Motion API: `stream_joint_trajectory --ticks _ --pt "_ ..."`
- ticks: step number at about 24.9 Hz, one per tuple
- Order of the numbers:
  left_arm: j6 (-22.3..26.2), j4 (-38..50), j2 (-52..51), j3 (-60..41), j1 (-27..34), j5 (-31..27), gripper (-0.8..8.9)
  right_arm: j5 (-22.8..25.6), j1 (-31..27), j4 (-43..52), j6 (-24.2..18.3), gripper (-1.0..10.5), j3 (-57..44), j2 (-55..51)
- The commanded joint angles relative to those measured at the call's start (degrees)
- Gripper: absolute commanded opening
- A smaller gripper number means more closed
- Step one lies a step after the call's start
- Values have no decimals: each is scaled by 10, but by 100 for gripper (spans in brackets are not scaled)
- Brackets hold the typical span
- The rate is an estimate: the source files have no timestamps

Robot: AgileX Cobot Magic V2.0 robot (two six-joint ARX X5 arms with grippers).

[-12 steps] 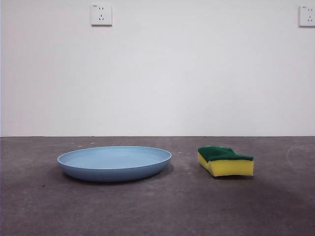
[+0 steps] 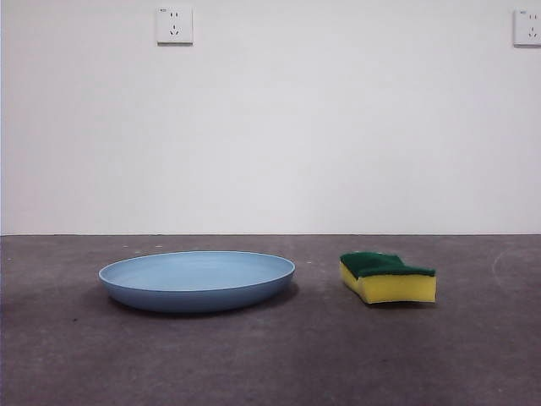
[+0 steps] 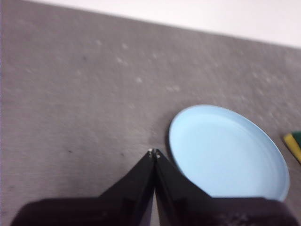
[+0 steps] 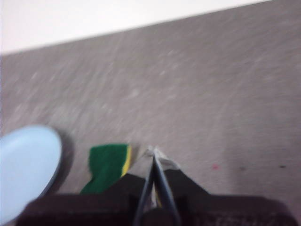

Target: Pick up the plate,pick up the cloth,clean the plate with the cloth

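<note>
The light-blue plate [image 2: 197, 280] lies flat on the dark grey table, left of centre in the front view. The sponge [image 2: 387, 277], yellow with a green top layer, lies to its right, apart from it. Neither arm shows in the front view. In the left wrist view my left gripper [image 3: 154, 153] is shut and empty, above the table just beside the plate's rim [image 3: 225, 155]. In the right wrist view my right gripper [image 4: 152, 151] is shut and empty, above the table close beside the sponge [image 4: 108, 167]; the plate's edge [image 4: 26, 165] shows there too.
A white wall [image 2: 270, 127] stands behind the table, with two sockets [image 2: 174, 25] high on it. The grey table [image 2: 270, 355] stretches bare in front of the plate and sponge.
</note>
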Motion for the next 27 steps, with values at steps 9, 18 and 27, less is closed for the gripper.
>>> stream_joint_trajectory --ticks 9,18,27 --pt "48 -75 256 141 2 153 -4 -130 0 -165 -86 3 160 224" --pt "14 -15 339 163 0 168 319 -139 0 -162 -81 324 172 250" --pt "16 -55 536 321 0 148 319 -139 2 -161 -78 321 172 250"
